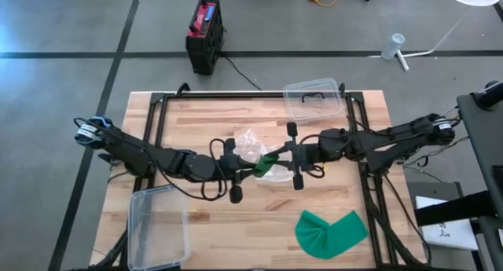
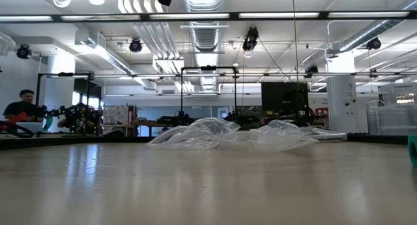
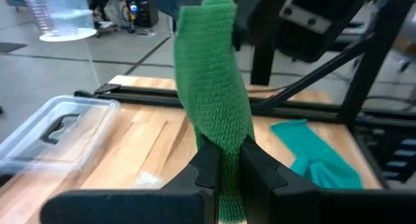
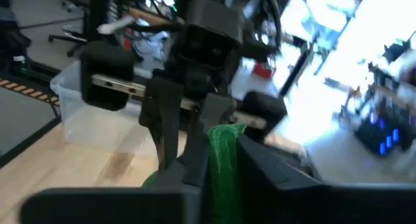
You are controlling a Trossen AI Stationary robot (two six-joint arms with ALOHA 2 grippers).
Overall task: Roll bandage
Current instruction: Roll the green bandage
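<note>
You have both grippers meeting over the middle of the wooden table (image 1: 196,114); the left gripper (image 1: 250,167) has its fingers (image 3: 207,165) clamped on the green bandage (image 3: 214,100), which stands up between them; the right gripper (image 1: 277,156) is still closing its fingers (image 4: 195,162) around the same bandage's other end, so the strip is held only by the left, above the tabletop; crumpled clear plastic wrap (image 1: 253,142) lies just beside them; a green cloth (image 1: 330,233) lies near the front right edge; clear plastic containers sit at the front left (image 1: 159,226) and the far edge (image 1: 314,100).
</note>
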